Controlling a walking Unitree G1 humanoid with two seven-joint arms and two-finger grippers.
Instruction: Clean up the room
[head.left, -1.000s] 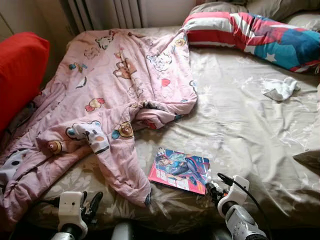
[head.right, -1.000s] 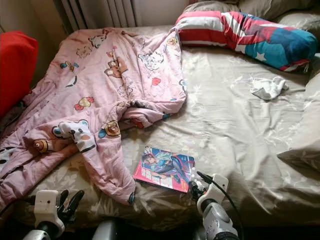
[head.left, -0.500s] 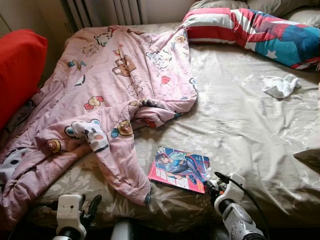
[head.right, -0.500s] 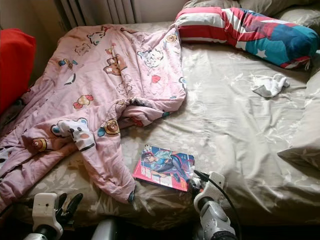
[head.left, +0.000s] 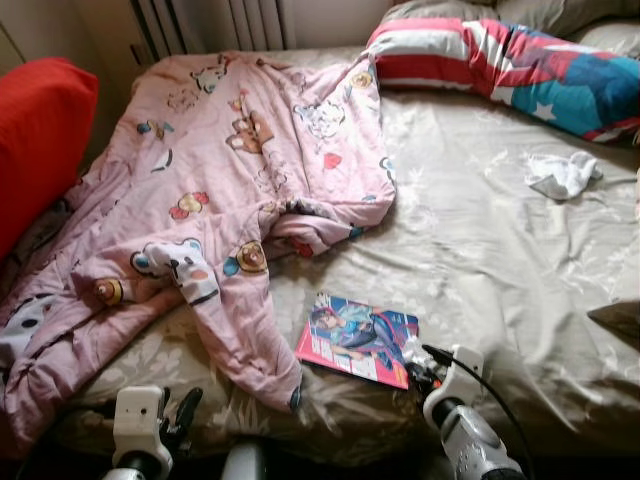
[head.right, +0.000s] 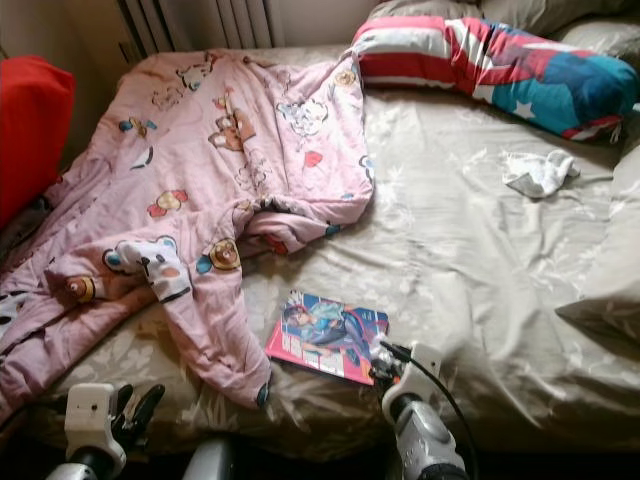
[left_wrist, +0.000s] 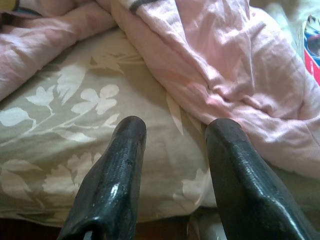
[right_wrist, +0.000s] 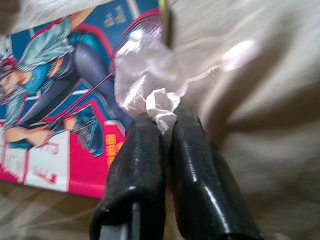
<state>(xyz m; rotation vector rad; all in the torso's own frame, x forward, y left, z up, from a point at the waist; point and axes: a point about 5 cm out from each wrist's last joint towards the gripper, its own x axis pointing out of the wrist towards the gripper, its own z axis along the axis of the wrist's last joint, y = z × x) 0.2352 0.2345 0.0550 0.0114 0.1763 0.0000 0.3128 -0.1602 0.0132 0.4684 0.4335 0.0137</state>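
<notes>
- The bed (head.left: 480, 260), under a beige leaf-print sheet, has a wide bare stretch across its middle and right side.
- A pink cartoon quilt (head.left: 220, 190) sprawls over the bed's left half, one fold trailing to the near edge.
- A striped red, white and blue pillow (head.left: 510, 65) lies at the head; a red cushion (head.left: 40, 140) stands off the left edge, a grey curtain behind.
- A comic book (head.left: 360, 338) lies near the front edge, just right of the quilt's fold; a white sock (head.left: 562, 172) lies well apart, toward the right.
- The right wrist view reveals the right pincer (right_wrist: 162, 120) clenched on a crumpled clear wrapper (right_wrist: 147, 70) at the comic's corner.
- The left wrist view shows the left pincer (left_wrist: 175, 131) released, fingers apart, hovering at the bed's near edge beside the quilt.
</notes>
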